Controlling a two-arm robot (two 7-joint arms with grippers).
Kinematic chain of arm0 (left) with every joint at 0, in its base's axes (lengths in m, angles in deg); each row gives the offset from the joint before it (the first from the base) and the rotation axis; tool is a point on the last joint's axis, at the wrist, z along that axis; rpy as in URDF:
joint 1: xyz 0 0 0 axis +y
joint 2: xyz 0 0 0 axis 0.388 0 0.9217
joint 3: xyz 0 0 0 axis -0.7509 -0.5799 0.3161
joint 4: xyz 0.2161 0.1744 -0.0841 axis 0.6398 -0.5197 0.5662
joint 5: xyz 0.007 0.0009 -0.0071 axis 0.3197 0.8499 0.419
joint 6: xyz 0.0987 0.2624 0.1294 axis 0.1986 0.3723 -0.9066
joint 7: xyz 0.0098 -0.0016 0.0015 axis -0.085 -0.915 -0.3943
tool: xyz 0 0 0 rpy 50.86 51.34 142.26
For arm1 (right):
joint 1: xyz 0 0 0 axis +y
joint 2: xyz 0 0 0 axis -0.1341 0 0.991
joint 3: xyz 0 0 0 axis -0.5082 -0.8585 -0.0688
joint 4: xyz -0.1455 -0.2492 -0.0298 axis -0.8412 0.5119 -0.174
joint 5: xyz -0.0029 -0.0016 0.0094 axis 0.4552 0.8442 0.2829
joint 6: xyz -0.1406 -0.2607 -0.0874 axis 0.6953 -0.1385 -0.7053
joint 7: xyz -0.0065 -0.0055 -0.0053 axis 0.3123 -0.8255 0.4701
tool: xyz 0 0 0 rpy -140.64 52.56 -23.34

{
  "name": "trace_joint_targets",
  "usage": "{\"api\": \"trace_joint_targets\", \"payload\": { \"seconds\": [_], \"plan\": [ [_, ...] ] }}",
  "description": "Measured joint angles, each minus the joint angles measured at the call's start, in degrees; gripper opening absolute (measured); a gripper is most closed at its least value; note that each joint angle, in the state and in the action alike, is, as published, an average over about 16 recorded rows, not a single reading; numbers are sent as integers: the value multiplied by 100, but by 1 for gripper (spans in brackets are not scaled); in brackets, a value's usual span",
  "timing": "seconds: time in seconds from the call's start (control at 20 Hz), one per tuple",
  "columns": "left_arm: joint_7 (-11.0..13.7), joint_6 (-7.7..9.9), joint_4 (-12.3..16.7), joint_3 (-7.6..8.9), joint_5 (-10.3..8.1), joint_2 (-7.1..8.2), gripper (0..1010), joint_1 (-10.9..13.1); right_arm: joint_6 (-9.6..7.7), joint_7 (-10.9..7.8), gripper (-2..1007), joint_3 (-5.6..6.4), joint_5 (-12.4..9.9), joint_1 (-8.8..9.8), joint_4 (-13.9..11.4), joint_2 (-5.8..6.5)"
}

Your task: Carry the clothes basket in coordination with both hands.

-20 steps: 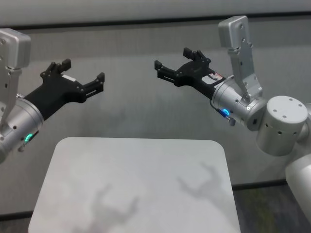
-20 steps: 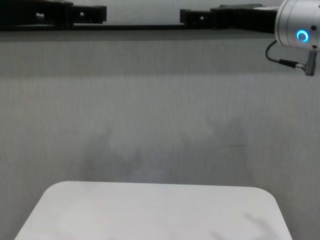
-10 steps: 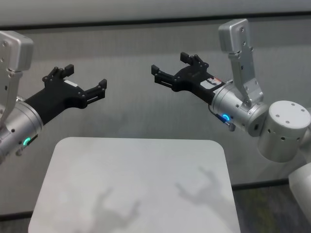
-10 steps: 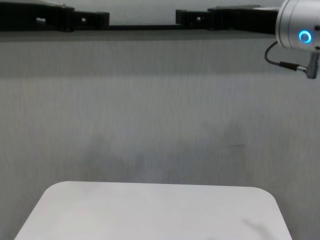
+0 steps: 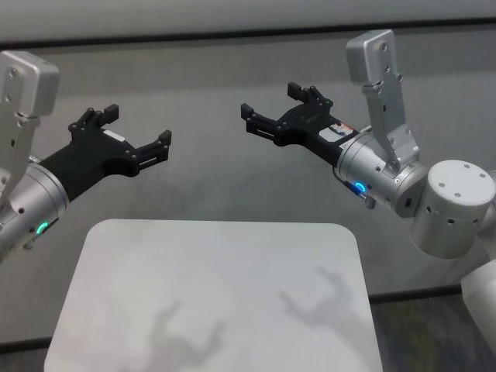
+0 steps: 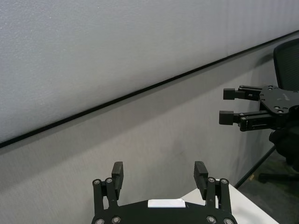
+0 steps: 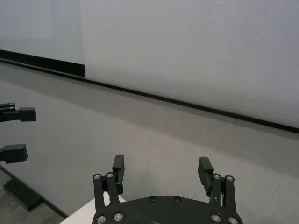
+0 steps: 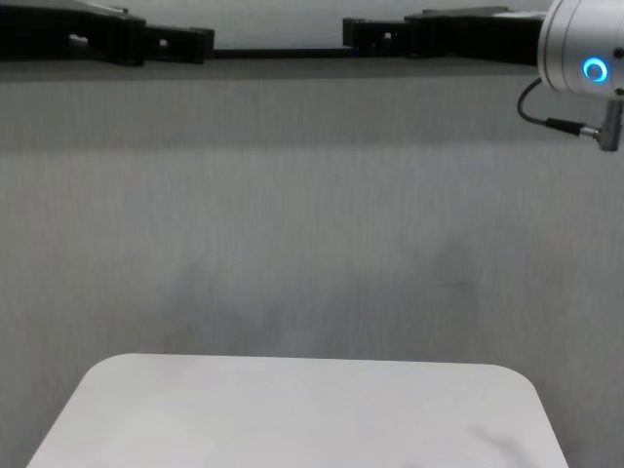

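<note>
The clothes basket is out of view in every picture. My left gripper (image 5: pixel 136 129) is open and empty, held high over the left side of the white table (image 5: pixel 209 294). My right gripper (image 5: pixel 273 108) is open and empty, held high over the right side, fingers towards the wall. In the left wrist view my own fingers (image 6: pixel 117 173) stand wide apart and the right gripper (image 6: pixel 231 105) shows farther off. In the right wrist view my fingers (image 7: pixel 118 164) stand apart too. Both grippers show along the top edge of the chest view, the left gripper (image 8: pixel 185 41) and the right gripper (image 8: pixel 366 34).
A grey partition wall (image 5: pixel 201 178) with a black strip (image 6: pixel 140 92) stands right behind the table. The table (image 8: pixel 292 409) has rounded corners. A black office chair (image 6: pixel 286 60) stands to the right, beyond the table. Dark floor (image 5: pixel 426 333) lies at the lower right.
Both grippers have drifted slightly inward towards each other and stayed open. Nothing was taken hold of.
</note>
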Motion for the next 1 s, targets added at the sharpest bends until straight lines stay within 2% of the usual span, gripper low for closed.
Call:
{"api": "trace_joint_targets", "payload": {
  "seconds": [1.0],
  "plan": [
    [0,-9,-13,14,1,-27,1002,-2,29,-10,1001,-2,12,-18,31,-3]
  ]
}}
